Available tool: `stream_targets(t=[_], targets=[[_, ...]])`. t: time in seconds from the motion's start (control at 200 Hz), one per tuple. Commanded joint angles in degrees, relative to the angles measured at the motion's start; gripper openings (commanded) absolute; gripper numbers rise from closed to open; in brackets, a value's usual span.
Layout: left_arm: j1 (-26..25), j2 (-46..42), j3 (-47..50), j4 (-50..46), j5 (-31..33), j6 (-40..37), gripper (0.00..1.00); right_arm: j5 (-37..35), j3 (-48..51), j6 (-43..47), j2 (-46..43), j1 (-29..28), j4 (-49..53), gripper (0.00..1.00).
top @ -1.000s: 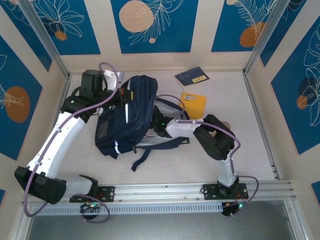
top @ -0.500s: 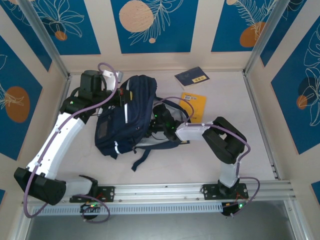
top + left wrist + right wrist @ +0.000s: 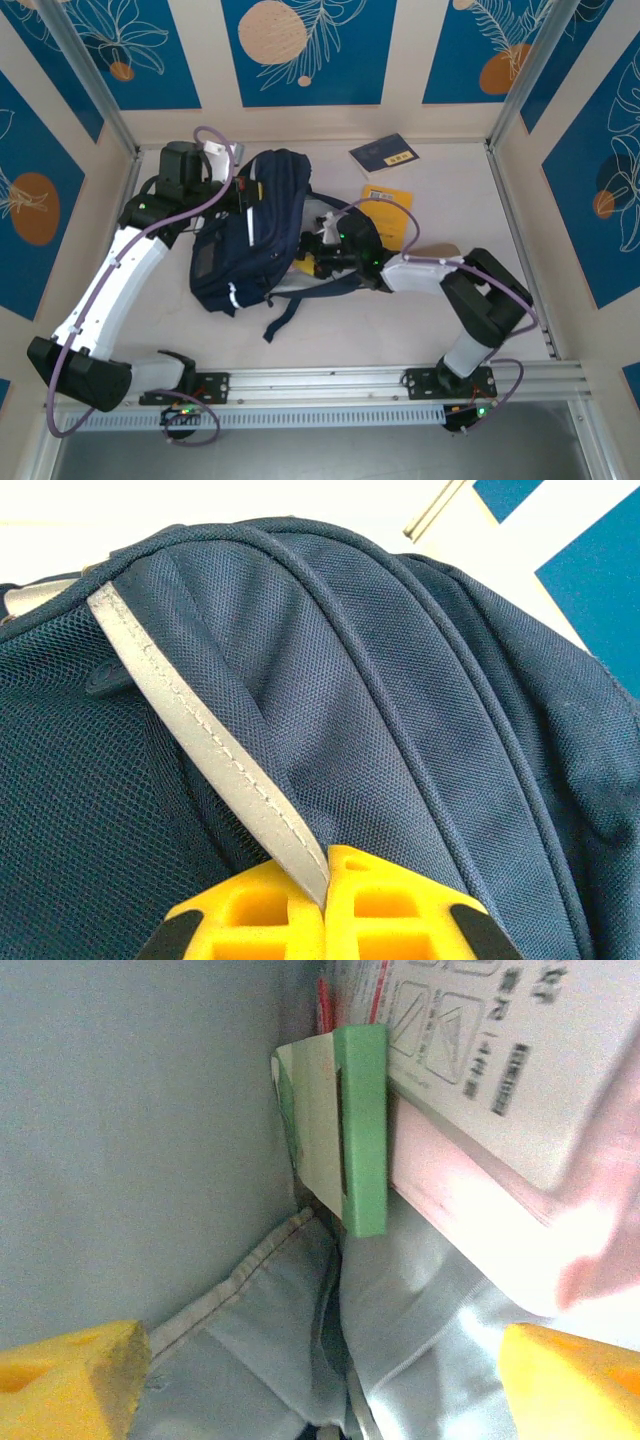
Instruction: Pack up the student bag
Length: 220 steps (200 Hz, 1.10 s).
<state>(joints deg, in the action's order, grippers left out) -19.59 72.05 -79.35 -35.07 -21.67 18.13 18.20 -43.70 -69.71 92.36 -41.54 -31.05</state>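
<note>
Inside the student bag (image 3: 120,1160), a green-edged book (image 3: 361,1130) beside a white booklet (image 3: 490,1050)

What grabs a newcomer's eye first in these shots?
The navy student bag lies in the middle with both arms on it. The left gripper is pinched shut on its grey reflective stripe, and the right gripper reaches open-jawed into the bag's mouth. Inside, the right wrist view shows a green-edged item against a white printed box; a yellow book and a navy book lie on the table behind.
</note>
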Motion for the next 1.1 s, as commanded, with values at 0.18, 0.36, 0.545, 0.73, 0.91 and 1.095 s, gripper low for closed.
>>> stream_targets(t=[0.18,0.36,0.545,0.73,0.91,1.095], targets=[[1.1,-0.5,0.7,4.4,12.7,0.4,0.00,-6.3,3.2,8.0,-16.1,5.3,22.5,0.79],[1.1,1.7,0.9,2.7,25.2,2.6,0.00,-11.9,4.8,11.0,-27.5,9.3,31.7,0.77],[1.1,6.1,-2.2,0.1,26.9,5.1,0.00,-19.6,1.9,13.4,-33.1,13.6,46.5,0.76],[0.7,10.4,-0.2,2.7,13.7,8.7,0.00,-33.9,-3.7,7.7,-31.3,16.4,65.9,0.75],[-3.2,14.5,0.6,3.6,4.7,7.8,0.00,-42.7,-9.1,-0.8,-26.1,20.5,80.5,0.74],[-6.2,16.7,1.0,3.1,1.6,7.3,0.00,-41.3,-12.9,-5.7,-18.2,27.0,85.4,0.81]])
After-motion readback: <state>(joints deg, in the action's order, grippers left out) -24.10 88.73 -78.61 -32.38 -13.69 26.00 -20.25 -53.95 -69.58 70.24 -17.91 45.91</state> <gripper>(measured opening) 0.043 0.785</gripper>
